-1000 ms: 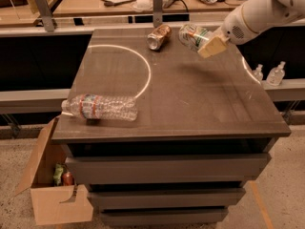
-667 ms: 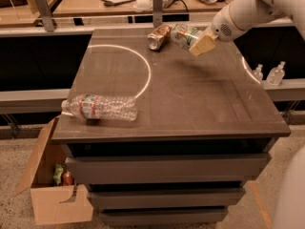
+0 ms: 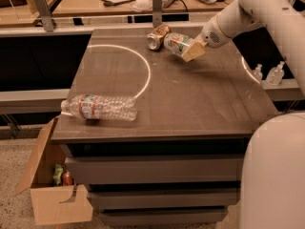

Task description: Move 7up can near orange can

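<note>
At far edge of counter (image 3: 205,99), right of centre: claw (image 3: 191,51) clamped on 7up can (image 3: 175,42), tan fingers (image 3: 195,50) across its right end. Can tilted, held out to the claw's left. Body pale white-silver, green band, small red-orange marks; silver end faces left.

Orange can (image 3: 157,36) just left of the 7up can, lying on its side, copper-orange metallic, silver end toward camera. Touching or a hair apart: cannot tell.

Counter top dark grey-brown, matte, flat, faintly scuffed. Thin white ring (image 3: 148,75) marked on it, left of and nearer than the claw. Clear crumpled plastic bottle (image 3: 101,108), red-and-white label, lies on its side well apart from the claw, near the front-left edge.

Grey drawer fronts (image 3: 157,168) below. Open cardboard box (image 3: 50,194) on speckled floor, far lower left. Two small clear bottles (image 3: 267,73) on a ledge right of the claw.
</note>
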You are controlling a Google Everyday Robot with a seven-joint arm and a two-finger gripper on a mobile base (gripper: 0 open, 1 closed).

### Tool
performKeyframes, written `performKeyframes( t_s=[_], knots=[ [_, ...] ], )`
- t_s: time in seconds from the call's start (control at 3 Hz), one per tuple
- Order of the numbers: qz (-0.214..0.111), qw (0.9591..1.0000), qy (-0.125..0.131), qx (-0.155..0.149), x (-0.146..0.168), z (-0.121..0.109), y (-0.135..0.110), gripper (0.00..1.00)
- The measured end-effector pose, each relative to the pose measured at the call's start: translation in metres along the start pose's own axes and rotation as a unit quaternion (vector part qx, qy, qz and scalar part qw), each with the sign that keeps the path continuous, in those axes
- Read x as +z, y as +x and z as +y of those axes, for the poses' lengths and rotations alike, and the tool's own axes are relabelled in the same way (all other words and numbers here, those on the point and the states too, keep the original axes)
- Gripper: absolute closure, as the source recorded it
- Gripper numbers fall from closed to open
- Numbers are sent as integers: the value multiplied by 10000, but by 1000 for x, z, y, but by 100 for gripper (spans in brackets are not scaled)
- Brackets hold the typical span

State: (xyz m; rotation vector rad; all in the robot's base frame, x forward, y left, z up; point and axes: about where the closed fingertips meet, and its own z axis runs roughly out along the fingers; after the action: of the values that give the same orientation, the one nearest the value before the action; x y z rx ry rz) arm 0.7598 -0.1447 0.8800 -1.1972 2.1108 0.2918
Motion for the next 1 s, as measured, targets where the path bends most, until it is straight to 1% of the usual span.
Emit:
performKeyframes(
  t_s=[0.33,0.67,1.0],
  knots=[
    [55,9999,-126,-8,20,-3,0,82],
    [39,9997,-222,9,38,-6,-2,58],
    [41,9996,-273,41,49,-9,-2,35]
  ],
)
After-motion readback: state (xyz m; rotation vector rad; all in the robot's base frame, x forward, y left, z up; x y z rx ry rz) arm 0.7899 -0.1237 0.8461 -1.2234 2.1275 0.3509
